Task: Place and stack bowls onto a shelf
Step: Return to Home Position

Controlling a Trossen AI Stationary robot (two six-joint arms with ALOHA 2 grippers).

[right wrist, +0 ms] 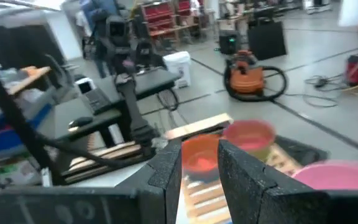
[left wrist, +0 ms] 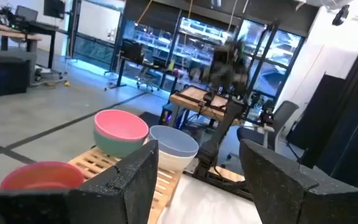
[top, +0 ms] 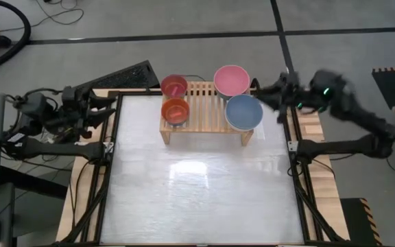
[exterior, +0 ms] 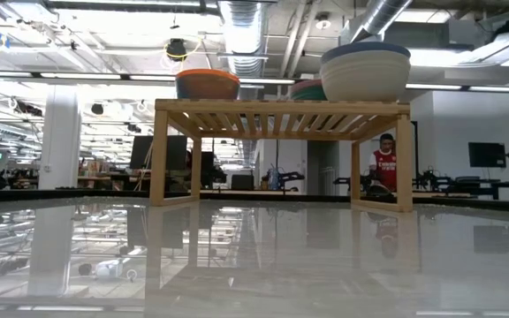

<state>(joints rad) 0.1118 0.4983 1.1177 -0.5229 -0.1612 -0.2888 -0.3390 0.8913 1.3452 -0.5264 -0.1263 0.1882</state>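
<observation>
A: Since you're standing at the rig, where do the bowls sit?

B: Every bowl I can see is on the shelf, in four spots. At the shelf's left end, the magenta bowl is on the far edge. The orange bowl is on the edge facing the open desk. At the right end, the light pink bowl is on the far edge and the slate blue bowl on the near edge.

A: Stacked?

B: Yes. Light pink sits in a green bowl, and slate blue sits in a cream bowl. Orange sits in another bowl, but I can't tell its colour. All stacks are upright.

A: Claws?

B: The left claw is off the shelf's left end, well apart from it, over the desk frame. Its fingers are spread wide with nothing between them. The right claw is just beside the shelf's right end, about level with the light pink bowl. Its fingers are parted by a narrow slot and grip nothing.

A: Contact with the shelf?

B: Neither claw touches the shelf or any bowl.

A: Anything else?

B: A person in a red shirt is in the room well behind the shelf's right leg.
</observation>
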